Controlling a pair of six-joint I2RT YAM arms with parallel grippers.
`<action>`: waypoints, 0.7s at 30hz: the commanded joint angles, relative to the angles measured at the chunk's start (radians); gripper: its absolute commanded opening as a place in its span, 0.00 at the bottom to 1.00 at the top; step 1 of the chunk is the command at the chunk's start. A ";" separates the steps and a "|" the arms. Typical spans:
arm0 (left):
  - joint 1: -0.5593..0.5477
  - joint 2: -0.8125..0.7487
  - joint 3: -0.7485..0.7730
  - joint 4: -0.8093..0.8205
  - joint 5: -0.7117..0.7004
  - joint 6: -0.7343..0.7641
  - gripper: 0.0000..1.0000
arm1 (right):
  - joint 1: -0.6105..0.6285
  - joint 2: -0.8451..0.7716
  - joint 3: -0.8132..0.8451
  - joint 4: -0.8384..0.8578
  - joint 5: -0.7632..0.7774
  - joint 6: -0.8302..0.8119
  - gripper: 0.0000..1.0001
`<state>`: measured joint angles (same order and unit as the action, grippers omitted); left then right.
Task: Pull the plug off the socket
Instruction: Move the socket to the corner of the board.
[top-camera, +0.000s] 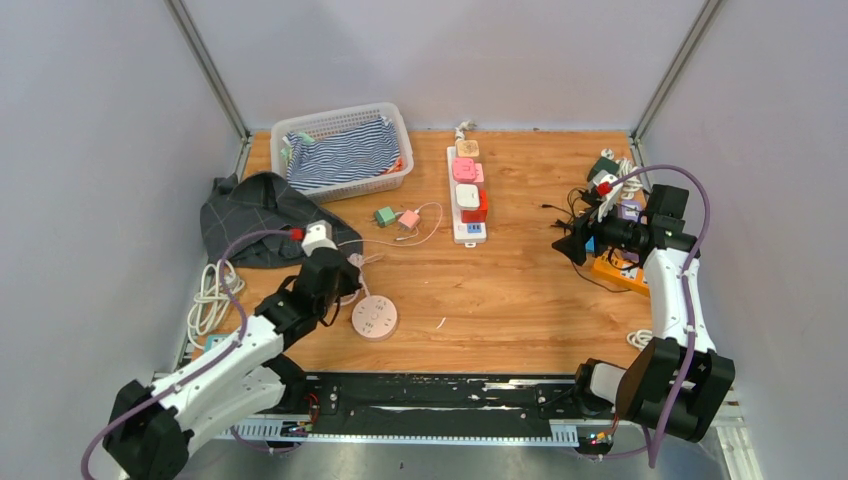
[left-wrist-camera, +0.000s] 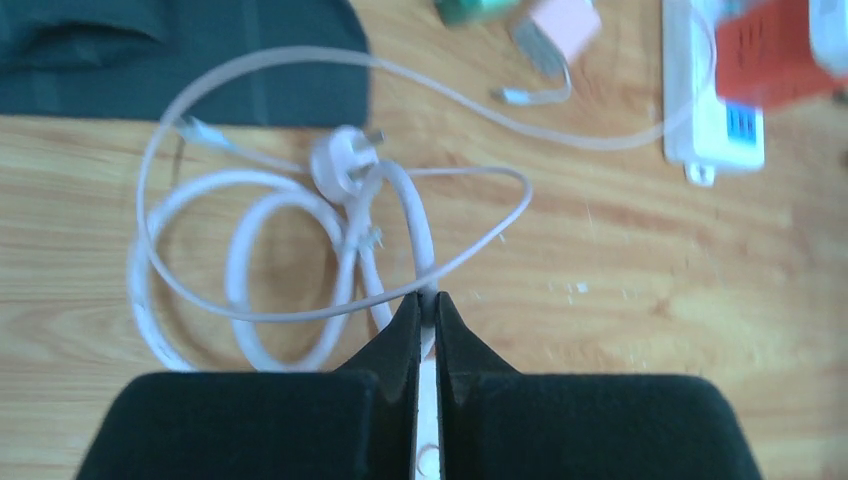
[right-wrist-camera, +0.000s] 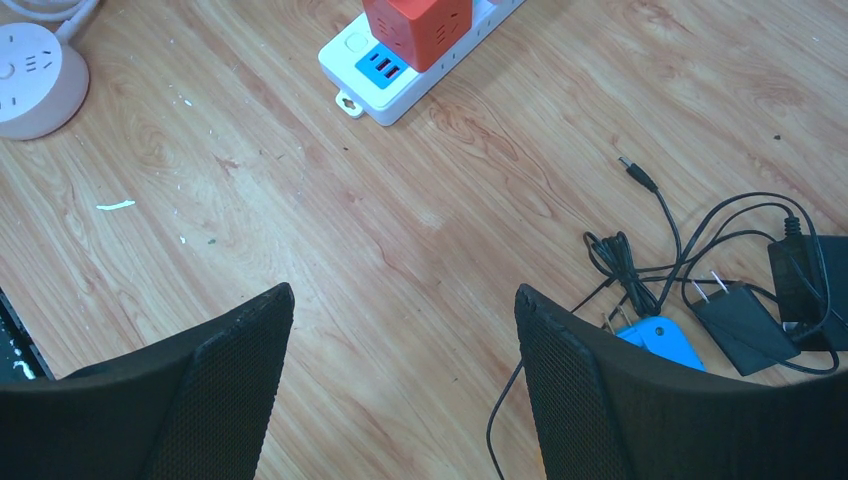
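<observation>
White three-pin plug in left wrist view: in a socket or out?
Out. White plug lies on the table, pins exposed.

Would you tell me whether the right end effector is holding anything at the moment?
No, the right end effector is open, with only table and a thin black cable showing between its fingers.

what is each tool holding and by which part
Left tool pinches the thin white charging cable partway along its cord; right tool is open, holding nothing.

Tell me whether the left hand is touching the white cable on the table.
Touching. The left wrist view shows the left hand shut on the white cable, which runs across at the two fingertips with no gap on either side.
</observation>
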<state>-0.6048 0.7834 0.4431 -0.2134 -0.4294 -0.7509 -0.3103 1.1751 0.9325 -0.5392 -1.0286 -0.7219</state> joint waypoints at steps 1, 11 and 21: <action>-0.043 0.099 0.022 0.108 0.282 0.027 0.00 | -0.018 -0.018 -0.003 0.004 -0.025 0.010 0.82; -0.156 0.041 0.031 0.019 0.329 -0.006 0.00 | -0.018 -0.021 -0.003 0.006 -0.025 0.008 0.82; -0.143 -0.245 0.174 -0.290 -0.136 -0.014 0.00 | -0.019 -0.029 -0.005 0.007 -0.029 0.004 0.82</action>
<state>-0.7559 0.6281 0.5568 -0.3752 -0.2844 -0.7486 -0.3103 1.1675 0.9321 -0.5373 -1.0294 -0.7219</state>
